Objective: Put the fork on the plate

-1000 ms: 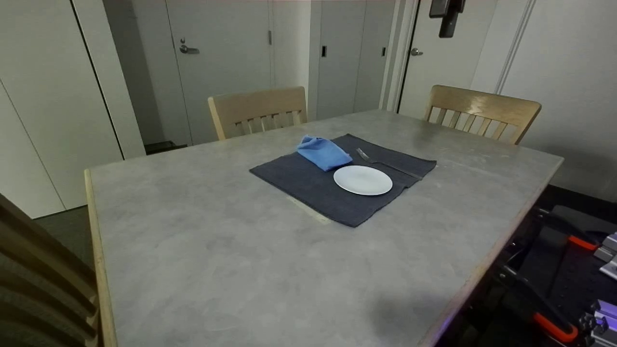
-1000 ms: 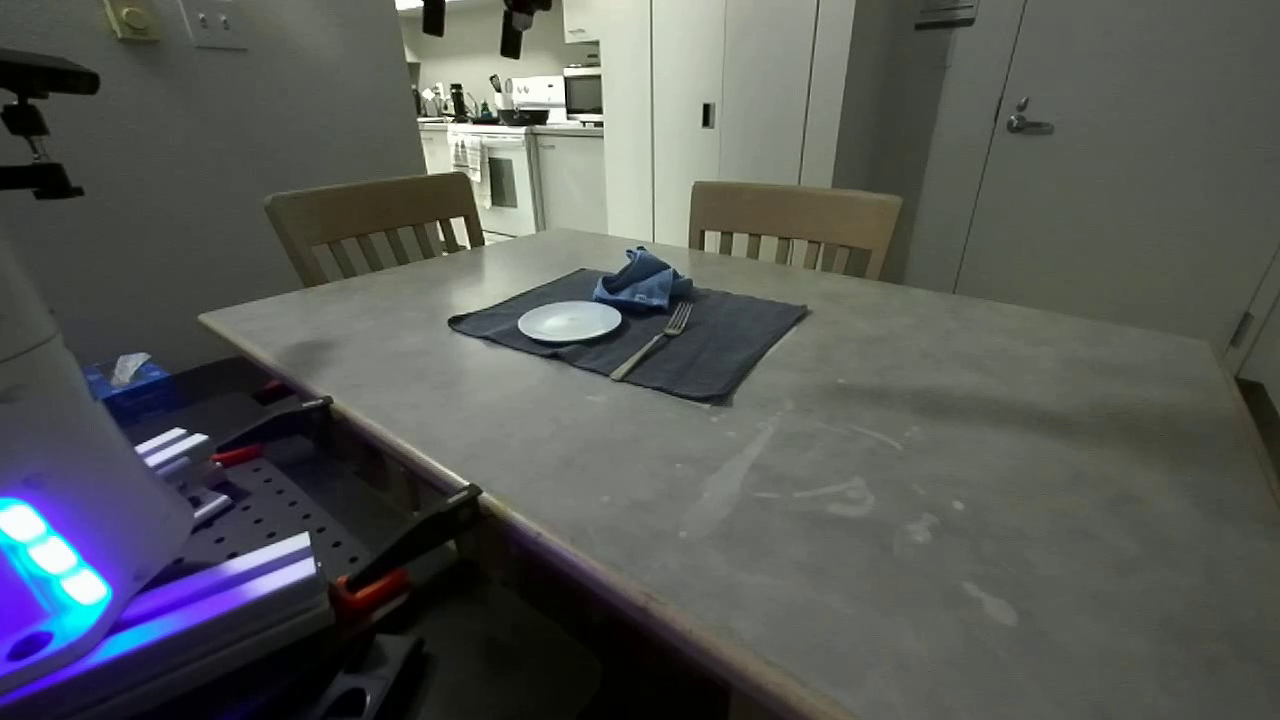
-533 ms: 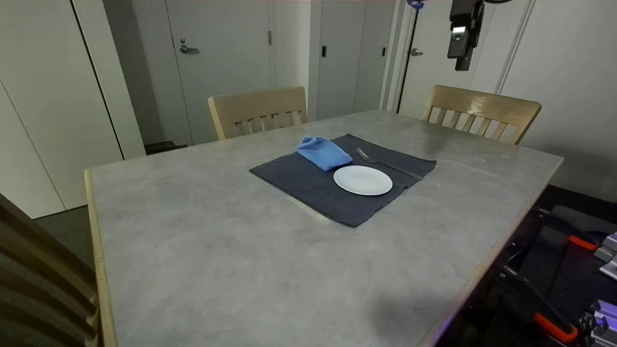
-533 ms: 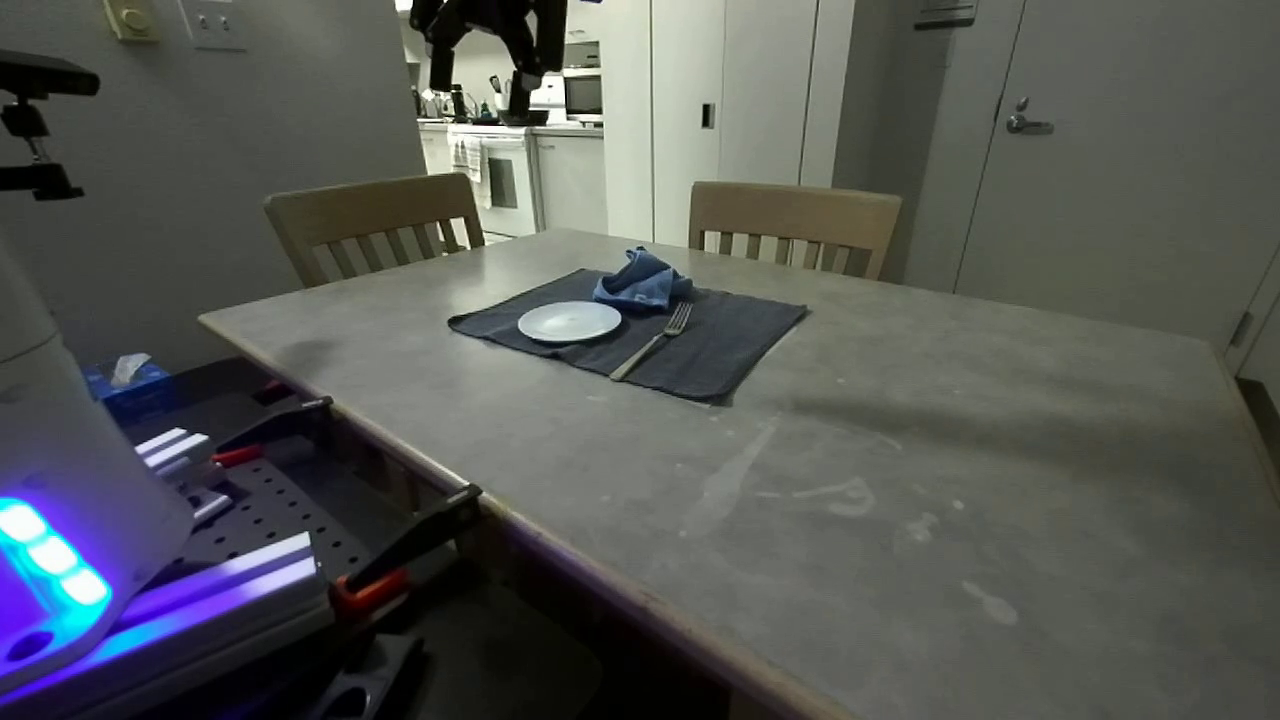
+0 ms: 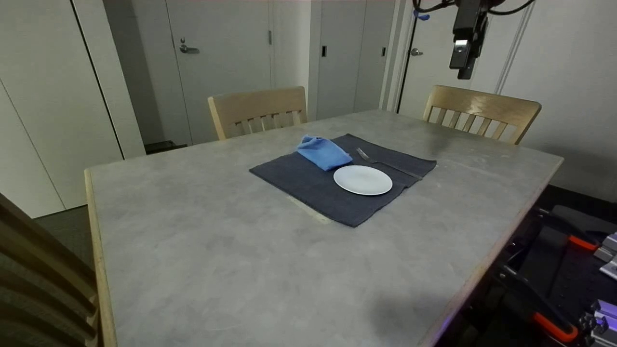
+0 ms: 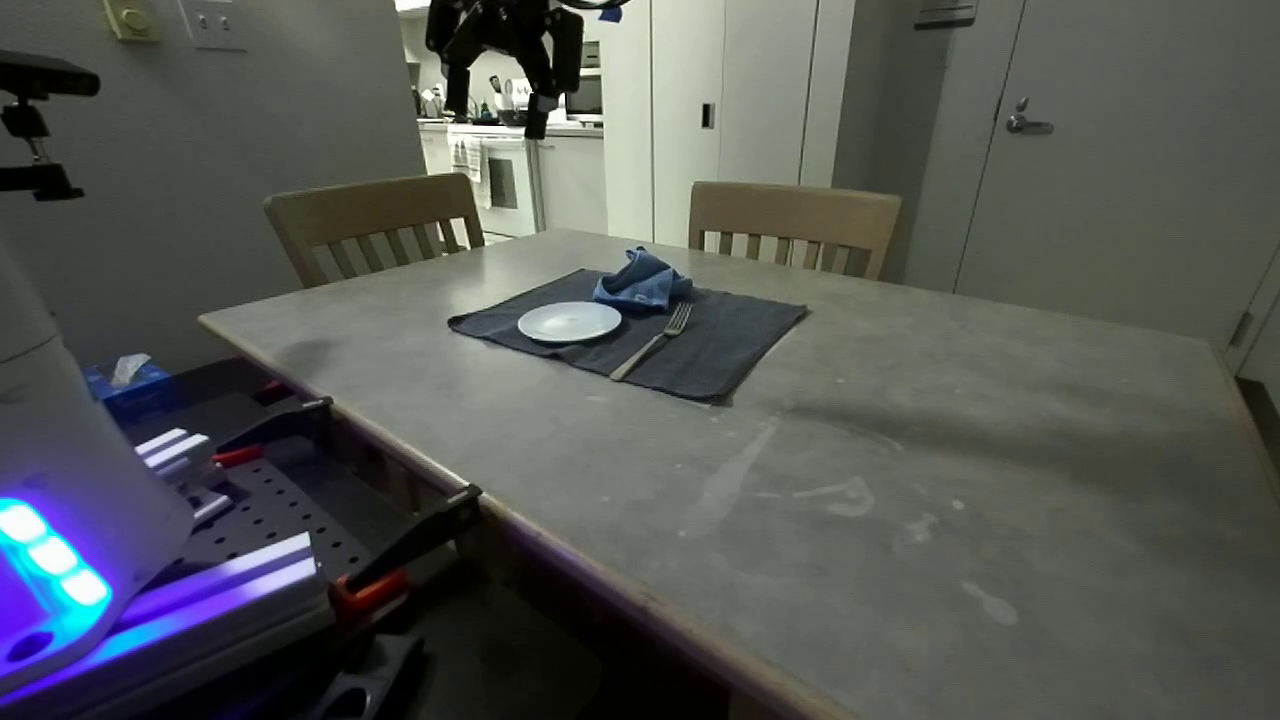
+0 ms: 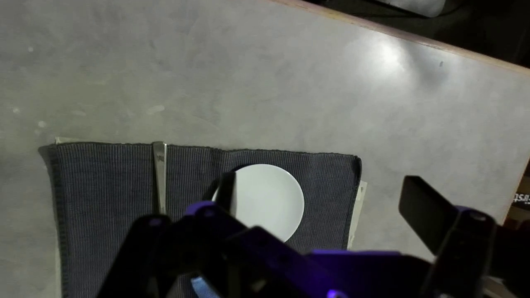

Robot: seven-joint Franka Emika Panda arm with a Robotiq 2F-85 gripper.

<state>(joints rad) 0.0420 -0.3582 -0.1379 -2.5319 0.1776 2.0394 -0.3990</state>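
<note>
A silver fork lies on the dark grey placemat beside the white plate. The fork shows in both exterior views (image 5: 399, 169) (image 6: 645, 355); in the wrist view its handle (image 7: 160, 178) shows and its tines are hidden behind the gripper. The round plate (image 5: 362, 180) (image 6: 570, 322) also lies on the placemat; in the wrist view (image 7: 265, 198) a finger covers part of it. My gripper (image 6: 497, 118) is open and empty, high above the table and pointing down. In the wrist view (image 7: 319, 180) its fingers stand wide apart, one over the plate's edge. It also shows in an exterior view (image 5: 462, 71).
A folded blue cloth (image 5: 324, 154) (image 6: 640, 282) lies on the placemat (image 6: 725, 345) near the plate and fork. Wooden chairs (image 6: 795, 215) (image 5: 482, 111) stand at the table's sides. Clamps (image 6: 420, 535) grip the table edge by the robot base.
My gripper has come down into both exterior views from the top edge and is now lower, with its fingers still apart. The fork, plate and cloth have not moved.
</note>
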